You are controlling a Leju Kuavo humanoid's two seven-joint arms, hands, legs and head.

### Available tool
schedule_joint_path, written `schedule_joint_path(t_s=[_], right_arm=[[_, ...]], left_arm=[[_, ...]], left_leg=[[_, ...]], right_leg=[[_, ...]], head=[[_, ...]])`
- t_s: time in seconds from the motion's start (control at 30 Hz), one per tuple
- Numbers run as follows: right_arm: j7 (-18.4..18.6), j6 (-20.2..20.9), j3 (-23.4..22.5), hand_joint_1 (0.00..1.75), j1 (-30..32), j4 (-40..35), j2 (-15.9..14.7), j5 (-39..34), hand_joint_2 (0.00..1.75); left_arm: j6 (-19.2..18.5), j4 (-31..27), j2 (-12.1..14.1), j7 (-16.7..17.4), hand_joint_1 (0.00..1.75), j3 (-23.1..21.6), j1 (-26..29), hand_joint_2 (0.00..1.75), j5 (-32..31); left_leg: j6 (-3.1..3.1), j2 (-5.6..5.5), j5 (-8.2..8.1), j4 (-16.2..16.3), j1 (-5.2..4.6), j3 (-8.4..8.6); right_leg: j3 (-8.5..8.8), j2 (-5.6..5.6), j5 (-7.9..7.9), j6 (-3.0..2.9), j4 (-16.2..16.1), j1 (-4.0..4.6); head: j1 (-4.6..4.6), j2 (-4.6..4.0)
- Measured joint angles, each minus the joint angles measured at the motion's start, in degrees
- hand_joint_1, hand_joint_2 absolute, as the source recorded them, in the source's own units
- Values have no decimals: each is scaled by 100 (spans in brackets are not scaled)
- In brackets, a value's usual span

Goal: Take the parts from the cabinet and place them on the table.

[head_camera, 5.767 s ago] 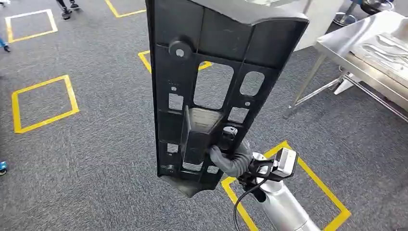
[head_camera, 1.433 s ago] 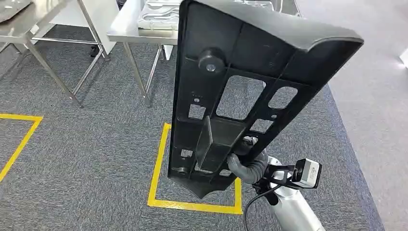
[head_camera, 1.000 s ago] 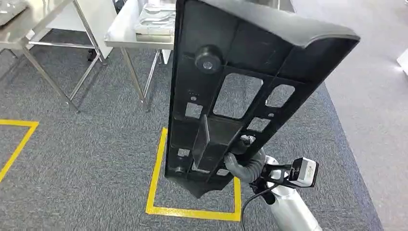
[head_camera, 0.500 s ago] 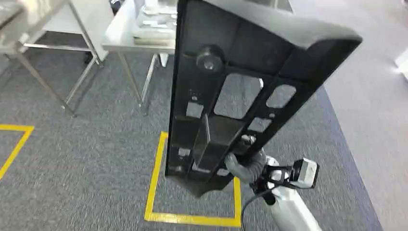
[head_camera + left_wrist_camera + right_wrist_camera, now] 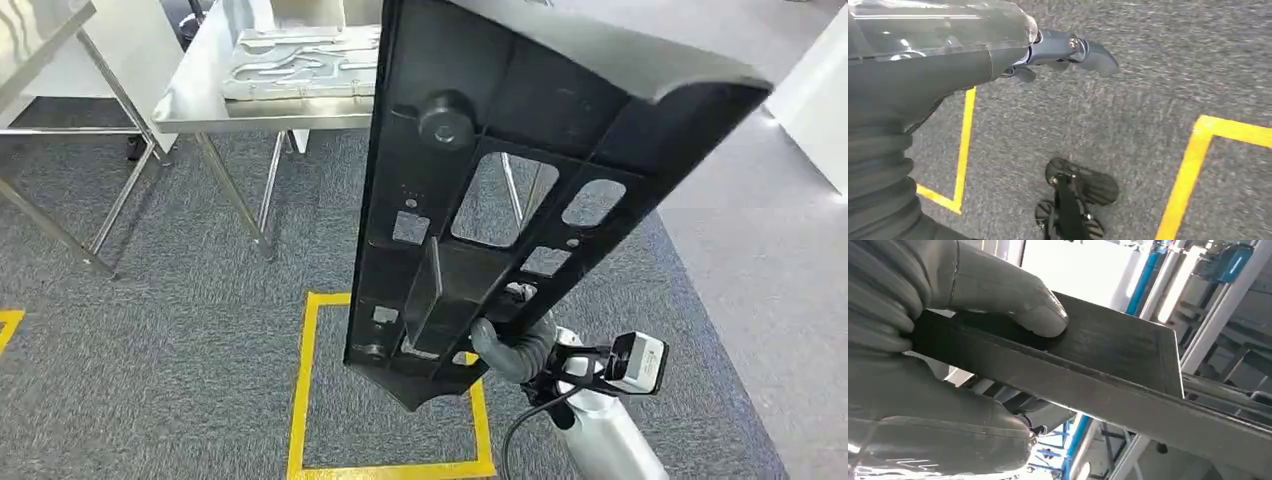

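The robot's right hand (image 5: pixel 510 345) grips a long black plastic panel (image 5: pixel 480 180) near its lower end and holds it upright above grey carpet (image 5: pixel 150 350), its top leaning toward the robot's right. In the right wrist view, the thumb (image 5: pixel 1023 305) presses flat on a dark rib of the panel (image 5: pixel 1108 365), with the rest of the hand (image 5: pixel 923 365) wrapped beneath it. The panel's ribbed back, with its cutouts and a round knob (image 5: pixel 446 120), faces the head camera. Behind it stands a steel desk (image 5: pixel 200 110) carrying pale moulded trays (image 5: pixel 300 65). A yellow taped square (image 5: pixel 300 400) marks the carpet below. The left hand (image 5: pixel 1063 50) hangs over the carpet, fingers loosely extended, holding nothing.
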Motion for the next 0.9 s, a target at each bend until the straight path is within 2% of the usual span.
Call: schedule_joint_path(t_s=[0.03, 0.07, 0.1, 0.13, 0.2, 0.23, 0.27, 0.3, 0.33, 0.4, 0.43, 0.47, 0.57, 0.6, 0.63, 0.67, 0.73, 0.77, 0.8, 0.83, 0.9], right_arm=[[0, -9, -7, 175, 18, -4, -2, 0, 175], [0, -20, -20, 175, 26, -26, -4, 5, 175], [0, -35, -35, 175, 35, -65, -7, 11, 175], [0, -37, -44, 175, 22, -98, -9, 9, 175], [0, -37, -50, 175, 38, -111, -9, 13, 175], [0, -39, -50, 175, 62, -111, -13, 13, 175], [0, -39, -52, 175, 83, -111, -24, 13, 175], [0, -37, -55, 175, 93, -111, -33, 13, 175], [0, -37, -55, 175, 93, -111, -39, 13, 175], [0, -35, -59, 175, 91, -133, -46, 13, 175], [0, -33, -61, 175, 83, -144, -48, 13, 175], [0, -29, -61, 175, 79, -144, -50, 15, 175], [0, -7, -66, 175, 85, -144, -63, 13, 175], [0, 0, -68, 175, 81, -146, -63, 9, 175], [0, 4, -63, 175, 74, -142, -63, 7, 175], [0, 6, -63, 175, 57, -142, -63, 4, 175], [0, 6, -63, 175, 51, -131, -63, 0, 175], [0, 9, -63, 175, 51, -116, -63, 0, 175], [0, 15, -61, 175, 51, -96, -63, -9, 175], [0, 15, -61, 175, 50, -79, -63, -17, 175], [-2, 20, -61, 175, 31, -59, -63, -48, 175]], left_arm=[[0, 0, 9, 0, 0, 2, 13, 175, 0], [-2, 0, 9, 0, 0, 2, 7, 175, -4], [-2, 0, 4, -2, 0, 2, -4, 175, -6], [-4, 0, 4, -4, 0, 2, -15, 175, -13], [-4, 0, 7, -4, 0, 2, -12, 175, -13], [-4, 0, 7, -4, 0, 2, -11, 175, -15], [-4, 0, 7, -4, 0, 2, -5, 175, -13], [-4, 0, 7, -4, 0, 2, -2, 175, -13], [-7, 0, 7, -4, 0, 2, -2, 175, -13], [-15, 0, 4, -11, 0, 2, -4, 175, -13], [-17, 0, 2, -20, 0, 2, -4, 175, -13], [-20, 0, -2, -20, 0, 2, -9, 175, -13], [-15, 0, -2, -11, 0, 2, -7, 175, 9], [-11, 0, 4, -2, 0, 2, -17, 175, 13], [-9, 0, -4, 0, 0, 2, -18, 175, 22], [-7, 0, -4, 0, 0, 2, -18, 175, 24], [0, 0, 2, 2, 0, 2, -12, 175, 26], [0, 0, 2, 2, 0, 2, 2, 175, 28], [2, 0, 0, 9, 0, 2, 15, 175, 42], [2, 0, 0, 13, 0, 2, 20, 175, 42], [7, 0, 7, 15, 0, 4, 16, 175, 59]], left_leg=[[44, 5, 56, 4, -6, 6], [88, 12, 84, -26, 33, 27], [120, 34, 121, -67, 59, 54], [151, 40, 112, -72, 57, 63], [182, 55, 97, -71, 47, 65], [192, 61, 88, -69, 42, 61], [189, 63, 77, -68, 40, 63], [186, 64, 66, -68, 40, 77], [181, 63, 49, -67, 40, 100], [154, 60, 8, -68, 37, 173], [136, 61, -11, -67, 36, 181], [90, 59, -41, -48, 1, 175], [4, 79, -63, -94, 21, 205], [-35, 84, -96, -93, -12, 229], [-61, 82, -150, 30, 19, 207], [-92, 77, -318, 343, 37, 52], [-144, 78, -693, 1230, 57, -437], [-169, 78, -769, 1589, 61, -661], [-185, 79, -694, 1673, 69, -760], [-192, 79, -492, 1472, 83, -705], [-194, 81, 91, 523, 109, -308]], right_leg=[[20, 10, -13, 31, -6, -1], [31, 16, -16, 62, -14, 17], [36, -42, -57, 94, 40, 6], [-47, -125, -185, 116, 225, 11], [-514, -177, -641, 167, 1118, -20], [-780, -180, -799, 189, 1585, -40], [-952, -184, -821, 206, 1851, -56], [-973, -191, -699, 212, 1813, -65], [-861, -203, -472, 207, 1523, -68], [-351, -227, 104, 151, 441, -61], [-182, -266, 181, 95, 42, -35], [-167, -274, 154, 85, -2, -2], [-173, -241, 134, 18, -6, 17], [-115, -236, 162, -12, -81, -48], [-53, -241, 167, -31, -131, -54], [-30, -247, 148, -67, -135, -56], [-10, -247, 120, -94, -130, -50], [-4, -245, 102, -98, -126, -51], [10, -234, 83, -90, -118, -54], [34, -224, 56, -78, -109, -57], [97, -214, -23, -40, -61, -64]], head=[[0, 0], [0, 0], [0, 0], [2, 0], [0, 0], [0, 0], [0, 0], [0, 0], [0, 0], [0, 0], [2, 0], [0, 0], [0, 0], [0, 0], [0, 0], [0, 0], [0, 0], [0, 0], [0, 0], [0, 0], [0, 0]])
